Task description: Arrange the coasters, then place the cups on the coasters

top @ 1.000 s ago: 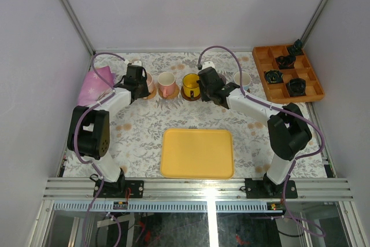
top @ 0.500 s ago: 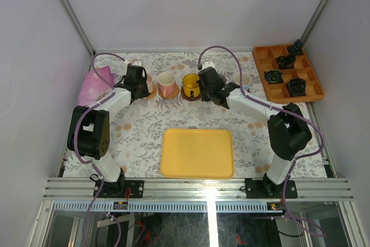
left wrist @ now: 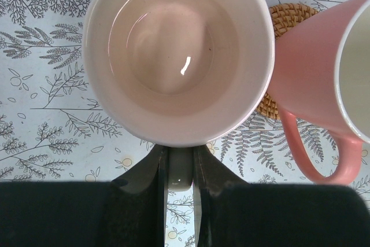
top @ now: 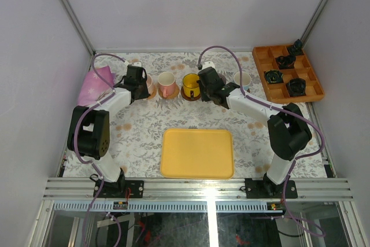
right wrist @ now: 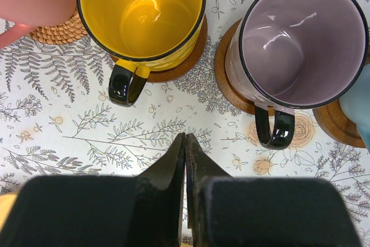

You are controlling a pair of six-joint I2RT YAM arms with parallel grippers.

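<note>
left wrist view: our left gripper point(left wrist: 179, 157) has its jaws pinched on the handle point(left wrist: 180, 173) of a pink cup point(left wrist: 178, 56), which stands upright just beside the second pink cup point(left wrist: 315, 79) on its woven coaster point(left wrist: 289, 15). in the top view a tan edge point(top: 151, 95) peeks out under the held cup, so we judge it's seated on its own coaster. the right gripper point(right wrist: 185, 143) is closed and empty, hanging between the yellow cup point(right wrist: 141, 10) and the purple cup point(right wrist: 300, 39), both on brown coasters point(right wrist: 188, 59). it looks like the final placement. next we need to open the left jaws and back straight off without tugging that handle.
</note>
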